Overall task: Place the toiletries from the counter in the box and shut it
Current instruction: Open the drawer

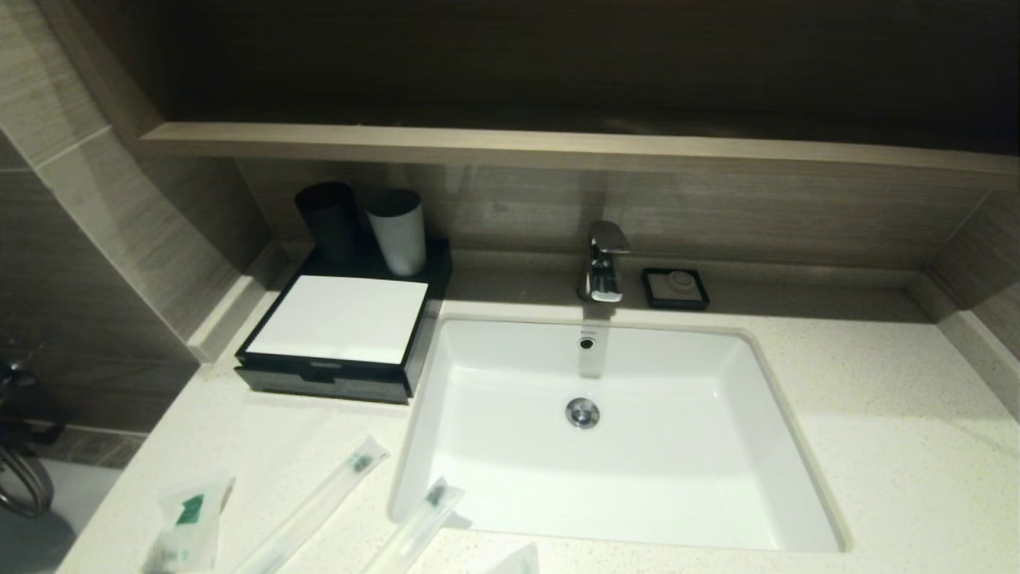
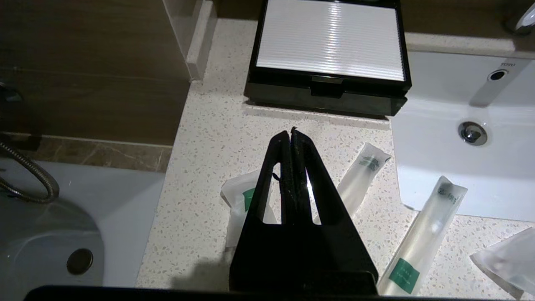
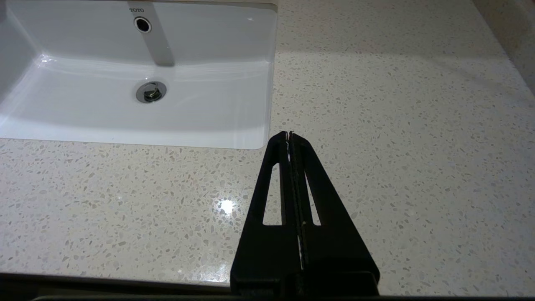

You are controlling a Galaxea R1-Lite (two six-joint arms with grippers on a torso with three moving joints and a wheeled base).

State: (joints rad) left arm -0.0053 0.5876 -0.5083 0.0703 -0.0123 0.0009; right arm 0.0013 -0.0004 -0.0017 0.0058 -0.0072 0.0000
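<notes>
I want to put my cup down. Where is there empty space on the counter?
Right of the basin the counter is bare, under the shut right gripper. Left of the basin is crowded: the box, sachets and sleeves below the shut left gripper.

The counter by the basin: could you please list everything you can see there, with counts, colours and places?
White speckled stone counter: one, around the basin.
White rectangular basin: one, set into the counter.
Black flat box with white top panel: one, left of the basin, drawer shut.
Slim translucent sleeves: at least three, near the counter's front, left of the basin.
White sachets with green marks: at least two, front left.
Black cup and white cup: behind the box.
Chrome tap: one, behind the basin.
Black square soap dish: one, right of the tap.
Left gripper: shut, above the sleeves.
Right gripper: shut, right of the basin.
</notes>
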